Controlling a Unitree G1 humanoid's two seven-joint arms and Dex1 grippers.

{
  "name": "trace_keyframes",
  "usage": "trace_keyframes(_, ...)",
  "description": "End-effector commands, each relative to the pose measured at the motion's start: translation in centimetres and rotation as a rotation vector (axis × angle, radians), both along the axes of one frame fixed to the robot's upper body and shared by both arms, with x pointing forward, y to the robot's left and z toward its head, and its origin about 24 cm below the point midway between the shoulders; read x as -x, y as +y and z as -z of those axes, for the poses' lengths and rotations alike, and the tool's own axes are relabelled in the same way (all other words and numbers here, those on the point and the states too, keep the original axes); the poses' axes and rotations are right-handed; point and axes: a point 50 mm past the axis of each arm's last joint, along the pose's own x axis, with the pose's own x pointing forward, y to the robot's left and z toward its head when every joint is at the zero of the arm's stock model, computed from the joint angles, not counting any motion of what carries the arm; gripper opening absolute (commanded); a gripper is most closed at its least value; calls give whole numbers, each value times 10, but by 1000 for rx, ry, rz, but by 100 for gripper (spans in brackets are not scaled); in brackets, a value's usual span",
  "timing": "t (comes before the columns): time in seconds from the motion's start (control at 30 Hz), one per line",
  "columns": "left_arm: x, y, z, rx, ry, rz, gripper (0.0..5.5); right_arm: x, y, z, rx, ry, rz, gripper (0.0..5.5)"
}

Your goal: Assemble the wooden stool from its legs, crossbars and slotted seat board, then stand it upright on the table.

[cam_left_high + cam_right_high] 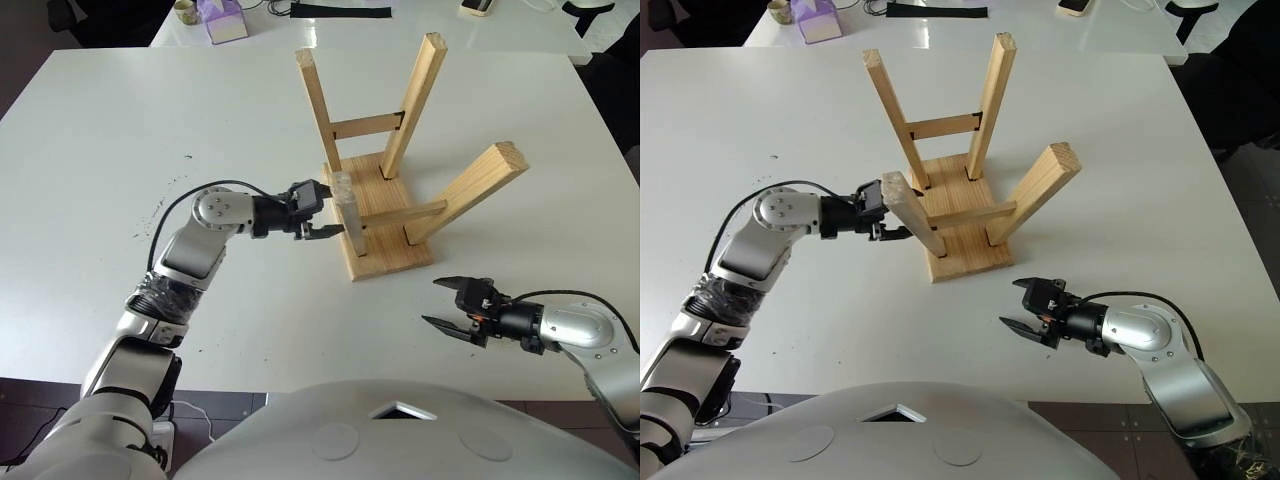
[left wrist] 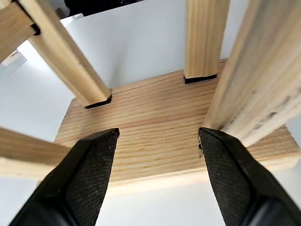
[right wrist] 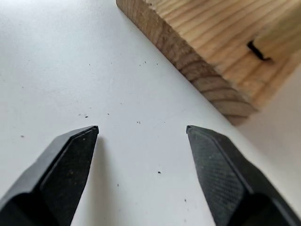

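Beside stool leg point(image 1: 352, 225), left end effector point(image 1: 323, 211) open

The pale wooden stool point(image 1: 385, 200) rests upside down, its seat board point(image 1: 385, 252) flat on the table point(image 1: 150, 120), all four legs point(image 1: 415, 100) pointing up, crossbars point(image 1: 365, 126) joining pairs.

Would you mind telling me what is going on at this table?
The robot is assembling a wooden stool, upside down with its seat board flat on the table and four legs up. The right-hand leg points up like the others. The left gripper is open beside the near leg; the right gripper hovers open over the table.
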Motion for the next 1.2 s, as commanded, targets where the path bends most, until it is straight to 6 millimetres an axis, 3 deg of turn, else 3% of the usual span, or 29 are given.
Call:
trace_keyframes(0.03, 22, -18, 3, 21, 17, 94, 316, -24, -4, 5, 38, -66, 67, 349)
trace_keyframes(0.27, 40, -45, 3, 74, 52, 134, 316, -41, -17, 14, 86, -114, 133, 349)
trace_keyframes(0.53, 47, -38, 0, 93, 58, 27, 316, -54, -21, 17, 114, -165, 152, 349)
trace_keyframes(0.6, 52, -22, -5, 83, 71, -2, 316, -52, -24, 16, 117, -168, 165, 349)
trace_keyframes(0.77, 67, 50, -4, -64, 112, -95, 316, -23, -34, 16, 114, -143, 238, 349)
trace_keyframes(0.83, 62, 76, 1, -97, 133, -173, 296, -9, -32, 14, 87, -131, 272, 349)
trace_keyframes(0.93, 42, 106, 9, -127, 104, -332, 254, 0, -31, 8, 65, -132, 286, 304)
trace_keyframes(1.0, 26, 117, 16, -166, 43, -422, 233, 1, -31, 5, 62, -134, 287, 272)
trace_keyframes(1.07, 8, 122, 24, -192, -52, -496, 233, 1, -30, 7, 67, -125, 292, 268)
trace_keyframes(1.2, -9, 126, 41, -242, -173, -543, 233, -3, -25, 11, 73, -113, 251, 268)
